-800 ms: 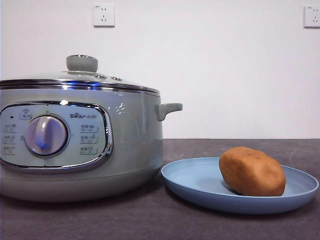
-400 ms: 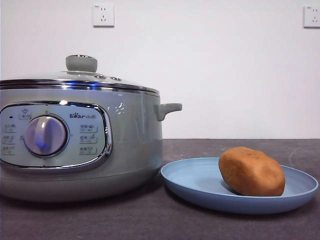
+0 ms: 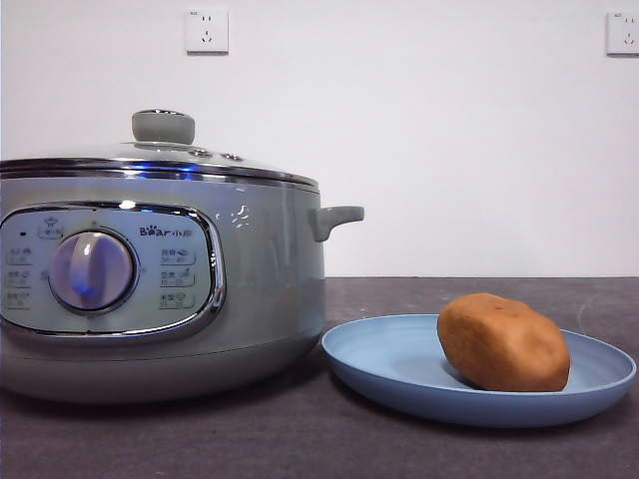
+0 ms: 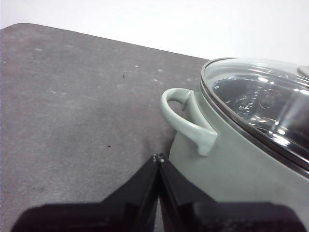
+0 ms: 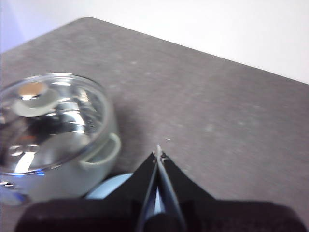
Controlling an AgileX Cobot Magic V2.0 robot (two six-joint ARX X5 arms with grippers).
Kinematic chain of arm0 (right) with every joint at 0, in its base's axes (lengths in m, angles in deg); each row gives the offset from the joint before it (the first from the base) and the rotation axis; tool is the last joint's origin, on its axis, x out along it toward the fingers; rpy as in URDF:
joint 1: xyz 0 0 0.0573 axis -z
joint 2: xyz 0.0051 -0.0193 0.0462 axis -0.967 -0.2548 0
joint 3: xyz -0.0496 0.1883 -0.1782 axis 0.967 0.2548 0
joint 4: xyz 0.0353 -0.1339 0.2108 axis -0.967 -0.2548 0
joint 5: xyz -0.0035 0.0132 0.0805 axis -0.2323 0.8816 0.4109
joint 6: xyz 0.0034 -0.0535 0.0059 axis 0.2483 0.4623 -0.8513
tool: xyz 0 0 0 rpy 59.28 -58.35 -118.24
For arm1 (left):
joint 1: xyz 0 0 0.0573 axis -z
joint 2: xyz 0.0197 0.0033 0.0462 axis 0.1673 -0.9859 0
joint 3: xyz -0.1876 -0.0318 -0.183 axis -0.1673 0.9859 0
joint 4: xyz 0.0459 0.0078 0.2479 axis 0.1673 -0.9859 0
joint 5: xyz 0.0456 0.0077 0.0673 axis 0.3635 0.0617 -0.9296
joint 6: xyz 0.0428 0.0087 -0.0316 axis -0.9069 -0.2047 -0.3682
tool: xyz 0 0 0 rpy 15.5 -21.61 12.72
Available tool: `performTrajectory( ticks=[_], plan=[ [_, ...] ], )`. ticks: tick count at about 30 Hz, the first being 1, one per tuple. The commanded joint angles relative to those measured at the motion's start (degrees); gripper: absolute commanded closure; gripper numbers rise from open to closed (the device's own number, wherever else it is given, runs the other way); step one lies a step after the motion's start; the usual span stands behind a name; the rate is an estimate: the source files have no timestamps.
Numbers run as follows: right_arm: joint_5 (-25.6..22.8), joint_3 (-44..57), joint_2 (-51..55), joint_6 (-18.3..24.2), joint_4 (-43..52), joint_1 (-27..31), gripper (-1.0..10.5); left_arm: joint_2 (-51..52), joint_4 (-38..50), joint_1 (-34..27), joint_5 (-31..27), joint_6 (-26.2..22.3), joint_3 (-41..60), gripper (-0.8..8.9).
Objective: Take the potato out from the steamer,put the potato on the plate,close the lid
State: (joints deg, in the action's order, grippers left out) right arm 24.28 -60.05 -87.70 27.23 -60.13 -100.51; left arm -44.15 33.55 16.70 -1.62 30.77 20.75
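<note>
- Front view: the steamer fills the left of the frame, and the lid is seen seated level on its chrome rim, knob on top. The potato lies on the plate at the lower right, towards the plate's right side, and the plate sits just beside the steamer on the dark worktop. No arm is seen in this frame.
- Left wrist view: the left tool is seen closed and empty, its tips near the steamer's side handle; the glass lid appears at the right of the frame.
- Right wrist view: the right tool is likewise closed on nothing, held above the worktop; the lidded steamer is seen at the left, a sliver of plate at the bottom.
- Judgement: all three steps appear done. What is left is best done by keeping both tools clear of handle and plate, so that nothing is nudged.
</note>
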Motion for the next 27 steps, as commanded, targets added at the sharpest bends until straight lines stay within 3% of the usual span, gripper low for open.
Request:
performTrajectory(
  ticks=[1, 5, 7, 12, 15, 23, 27],
  plan=[
    [-4.8, -0.1, 1.4, -1.4, -1.2, 0.4, 9.5, 0.0, 0.3, -0.2, 0.2, -0.8, 0.8, 8.16],
    [-4.8, -0.1, 1.6, -0.6, -1.6, 0.3, 9.5, 0.1, 0.3, -0.2, 0.1, -0.8, 0.8, 8.17],
    [-5.2, 0.2, 0.6, -2.9, -0.6, 1.9, 9.5, 0.0, 0.3, -0.2, 0.1, -0.8, 0.8, 8.17],
    [-4.7, 1.6, -1.2, -3.8, -0.4, 13.5, 9.5, 0.0, 0.3, -0.2, 0.1, -0.8, 0.8, 8.16],
    [-1.2, 4.4, 0.5, -6.5, 0.3, 19.7, 9.5, 0.0, 0.3, -0.2, 0.1, -0.8, 0.8, 8.16],
    [-0.2, 25.7, 12.3, -5.0, 24.0, 23.1, 9.5, 0.0, 0.3, -0.2, 0.1, -0.8, 0.8, 8.17],
    [-0.2, 36.9, 18.7, -7.1, 33.2, 23.4, 9.5, 0.0, 0.3, -0.2, 0.1, -0.8, 0.8, 8.17]
  ],
)
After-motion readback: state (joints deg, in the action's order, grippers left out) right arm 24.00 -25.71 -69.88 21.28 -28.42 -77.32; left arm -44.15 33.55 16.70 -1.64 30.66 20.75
